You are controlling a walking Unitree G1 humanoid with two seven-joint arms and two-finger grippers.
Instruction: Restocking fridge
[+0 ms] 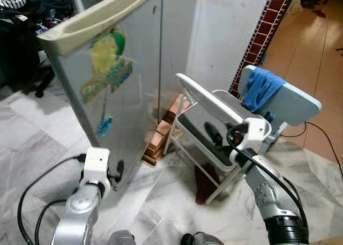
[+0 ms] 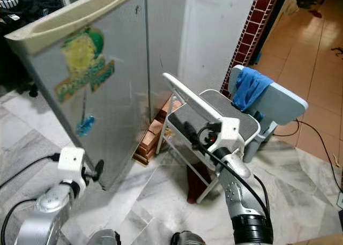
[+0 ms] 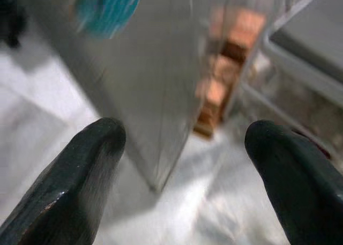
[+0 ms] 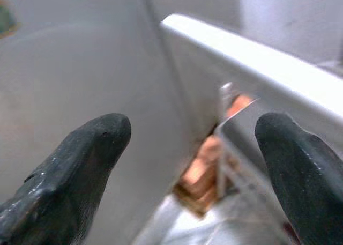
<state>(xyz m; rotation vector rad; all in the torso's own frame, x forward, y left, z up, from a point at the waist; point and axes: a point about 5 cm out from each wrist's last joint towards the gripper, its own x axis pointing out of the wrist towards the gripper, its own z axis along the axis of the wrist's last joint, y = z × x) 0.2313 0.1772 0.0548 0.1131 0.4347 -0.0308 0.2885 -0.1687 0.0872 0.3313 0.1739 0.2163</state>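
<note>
The grey fridge stands ahead on the left with its door shut, a cream handle strip along the top and yellow, green and blue stickers on the front. My left gripper is low, close to the fridge's bottom corner; the left wrist view shows it open and empty, facing the fridge side. My right gripper hovers over the seat of a white folding chair. Its two fingers are spread apart with nothing between them.
A stack of bricks lies between fridge and chair. A pale blue chair with a blue cloth stands behind on the right. A red-tiled pillar edge, dark clutter at far left, and cables lie around the marble floor.
</note>
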